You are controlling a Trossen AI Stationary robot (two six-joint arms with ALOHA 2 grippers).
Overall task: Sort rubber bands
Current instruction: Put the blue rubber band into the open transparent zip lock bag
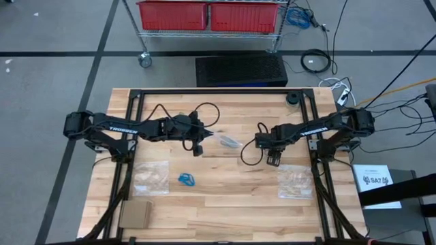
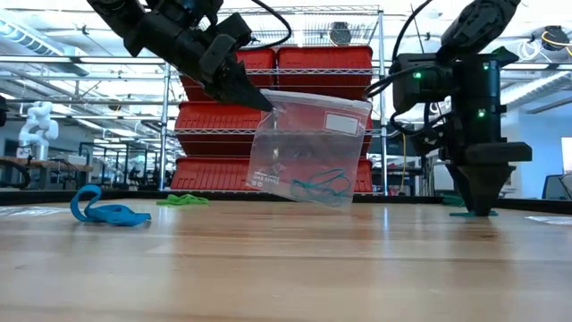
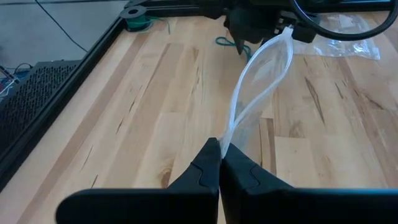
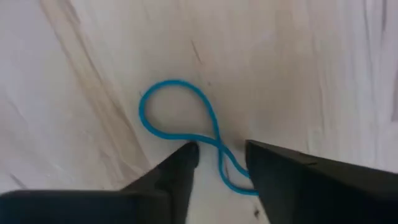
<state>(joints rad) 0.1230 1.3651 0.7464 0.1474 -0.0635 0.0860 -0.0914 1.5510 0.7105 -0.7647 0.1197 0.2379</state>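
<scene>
Teal, thin, limp rubber band (image 4: 186,134) flat on the worktop (image 1: 225,197) right of centre, straddled by the spread right end effector (image 4: 221,155), best pinched at its crossing; left end effector (image 3: 221,163) pressed together on a clear bag (image 2: 308,148).

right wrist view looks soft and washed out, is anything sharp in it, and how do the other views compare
Right wrist view: pale and soft; only the teal rubber band between the right gripper fingertips reads clearly. Low view: the near tabletop is blurred, the clear bag held by the left gripper is sharper. High view: evenly lit, no strong glare.
</scene>
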